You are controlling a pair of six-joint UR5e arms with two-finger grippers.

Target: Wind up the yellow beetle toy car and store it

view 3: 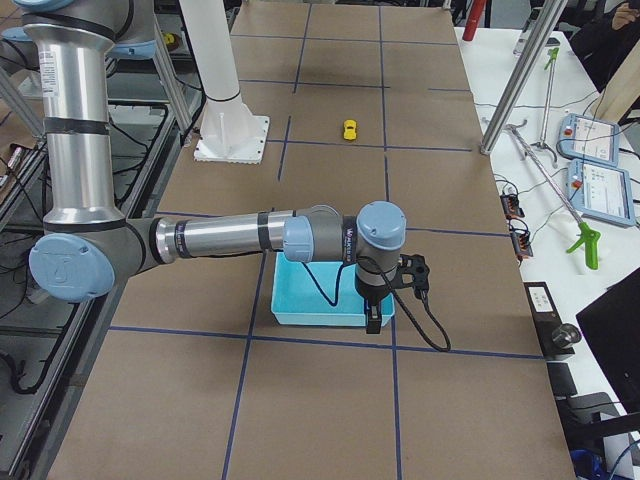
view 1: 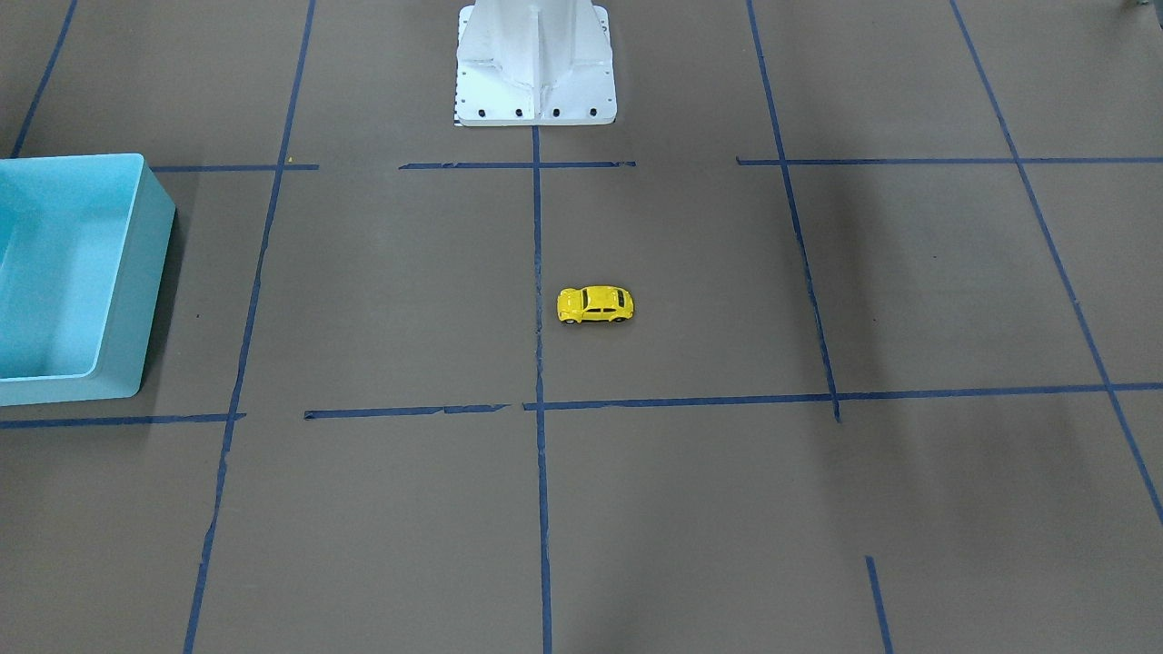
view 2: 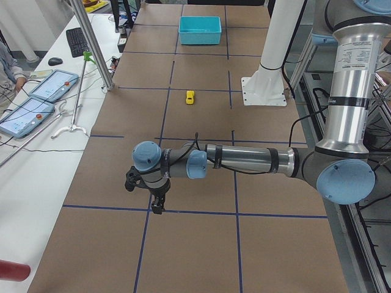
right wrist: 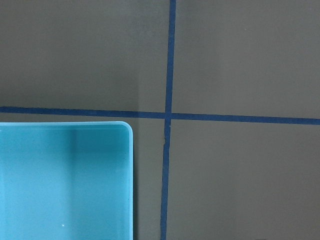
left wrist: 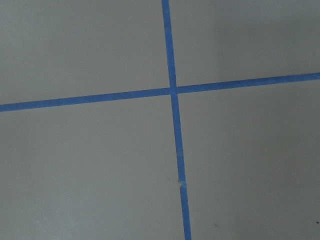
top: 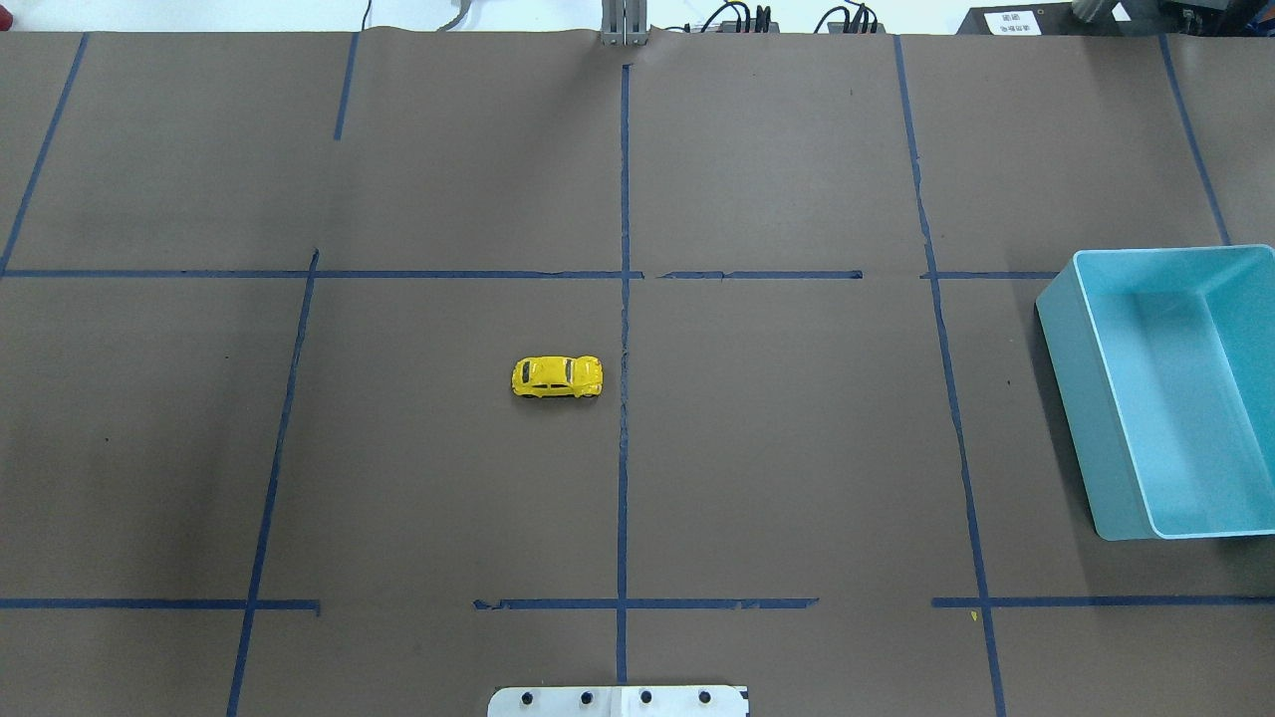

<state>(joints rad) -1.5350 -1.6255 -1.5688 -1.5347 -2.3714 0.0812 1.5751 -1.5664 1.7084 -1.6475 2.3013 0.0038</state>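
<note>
The yellow beetle toy car (view 1: 595,305) stands on its wheels near the table's middle, side-on to the robot; it also shows in the overhead view (top: 558,377) and both side views (view 2: 190,97) (view 3: 349,130). The light blue bin (top: 1071,418) sits empty at the robot's right end. My left gripper (view 2: 157,204) hangs above the table's left end, far from the car. My right gripper (view 3: 372,320) hangs at the bin's (view 3: 310,292) outer corner. Both grippers show only in the side views, so I cannot tell whether they are open or shut.
The brown table cover carries a grid of blue tape lines (top: 624,329). A white post (view 1: 536,64) stands at the table's robot side. The right wrist view shows the bin's corner (right wrist: 65,180); the left wrist view shows only a tape crossing (left wrist: 173,91).
</note>
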